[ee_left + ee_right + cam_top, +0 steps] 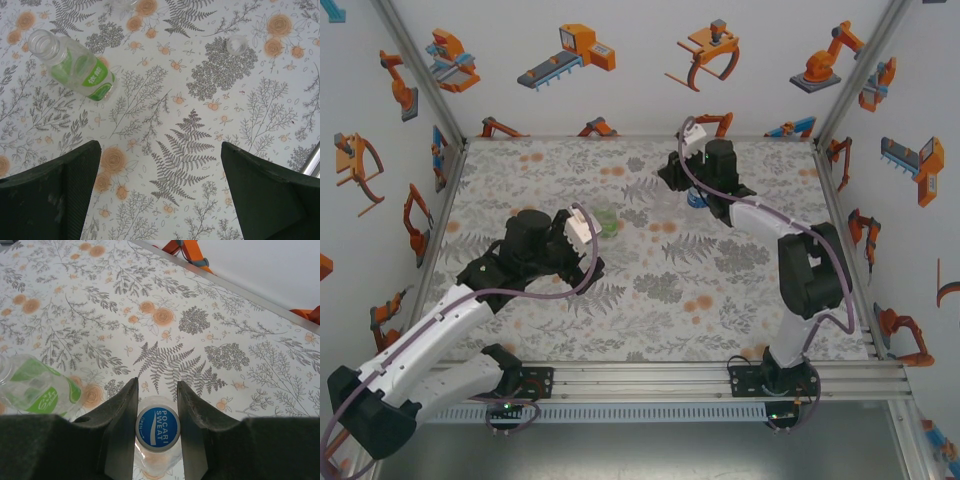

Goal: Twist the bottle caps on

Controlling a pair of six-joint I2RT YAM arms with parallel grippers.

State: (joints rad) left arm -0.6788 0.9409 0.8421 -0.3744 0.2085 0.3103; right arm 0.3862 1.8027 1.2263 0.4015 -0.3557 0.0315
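As viewed from overhead, found the left gripper (577,243) just beside the green bottle (608,222) and the right gripper (693,195) off to that bottle's right, over the capped bottle (696,201). Through the left wrist camera, saw wide-spread fingers (55,195) holding nothing, the green bottle (75,67) apparently upright and uncapped, and a loose pale cap (236,44) well apart to its right. Through the right wrist camera, caught narrow jaws pinching the blue cap (158,426) atop its bottle, right of the green bottle (35,390). Judged two risks: cross-threading from a tilted cap, and spinning the unsteadied bottle rather than tightening, for want of any bracing.
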